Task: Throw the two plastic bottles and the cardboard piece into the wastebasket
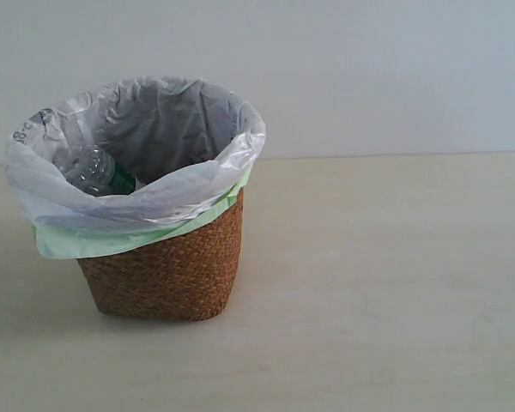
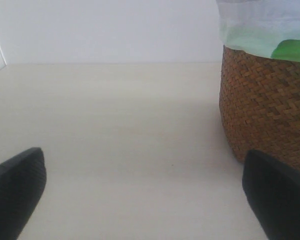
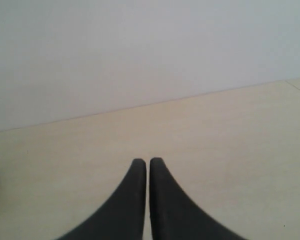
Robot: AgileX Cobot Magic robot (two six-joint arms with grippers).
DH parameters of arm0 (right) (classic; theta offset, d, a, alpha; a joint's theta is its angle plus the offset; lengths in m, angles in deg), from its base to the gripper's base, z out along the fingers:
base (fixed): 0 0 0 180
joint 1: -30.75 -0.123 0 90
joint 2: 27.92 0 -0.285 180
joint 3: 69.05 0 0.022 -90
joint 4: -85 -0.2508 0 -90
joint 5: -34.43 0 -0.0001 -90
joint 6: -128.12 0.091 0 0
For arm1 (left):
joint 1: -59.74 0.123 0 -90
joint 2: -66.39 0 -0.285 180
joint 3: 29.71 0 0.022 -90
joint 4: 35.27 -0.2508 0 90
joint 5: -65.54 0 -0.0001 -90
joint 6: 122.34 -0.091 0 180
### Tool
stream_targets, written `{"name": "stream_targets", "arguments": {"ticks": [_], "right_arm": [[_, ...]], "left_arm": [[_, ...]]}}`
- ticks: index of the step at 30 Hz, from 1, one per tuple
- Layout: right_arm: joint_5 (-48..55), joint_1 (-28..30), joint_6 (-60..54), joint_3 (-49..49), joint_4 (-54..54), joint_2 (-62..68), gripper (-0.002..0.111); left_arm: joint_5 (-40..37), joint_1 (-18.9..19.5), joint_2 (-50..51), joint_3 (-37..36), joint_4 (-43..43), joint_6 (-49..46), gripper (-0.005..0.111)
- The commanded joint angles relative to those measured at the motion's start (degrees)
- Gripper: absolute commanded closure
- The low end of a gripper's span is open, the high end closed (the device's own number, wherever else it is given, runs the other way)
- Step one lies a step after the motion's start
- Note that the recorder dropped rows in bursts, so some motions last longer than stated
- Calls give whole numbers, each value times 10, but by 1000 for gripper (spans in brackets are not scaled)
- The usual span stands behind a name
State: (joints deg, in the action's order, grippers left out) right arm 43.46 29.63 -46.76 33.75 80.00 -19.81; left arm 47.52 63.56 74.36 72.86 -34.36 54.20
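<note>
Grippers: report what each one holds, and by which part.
Nothing is held. The left gripper is open and empty beside the wastebasket; the right gripper is shut on nothing, above the bare table.

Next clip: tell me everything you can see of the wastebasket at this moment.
The wastebasket is brown woven wicker, round-cornered, narrowing slightly toward its base, standing upright on the pale table. A crumpled translucent white bag lines it and folds over the rim, with a pale green bag showing beneath. One clear plastic bottle with green on it lies tilted inside, against the liner.
</note>
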Motion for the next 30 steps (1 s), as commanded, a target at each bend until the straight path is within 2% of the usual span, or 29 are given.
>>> {"name": "stream_targets", "arguments": {"ticks": [1,8,22,26,30], "right_arm": [[-6,-1,36,0,57,-3,108],[-6,-1,-2,0,58,-3,108],[-4,-1,-1,0,60,-3,108],[-2,-1,-1,0,179,-3,108],[2,-1,-12,0,202,-3,108]], "left_arm": [[4,-4,-2,2,1,5,-1],[4,-4,-2,2,1,5,-1],[4,-4,-2,2,1,5,-1],[4,-4,-2,2,1,5,-1],[4,-4,-2,2,1,5,-1]]}}
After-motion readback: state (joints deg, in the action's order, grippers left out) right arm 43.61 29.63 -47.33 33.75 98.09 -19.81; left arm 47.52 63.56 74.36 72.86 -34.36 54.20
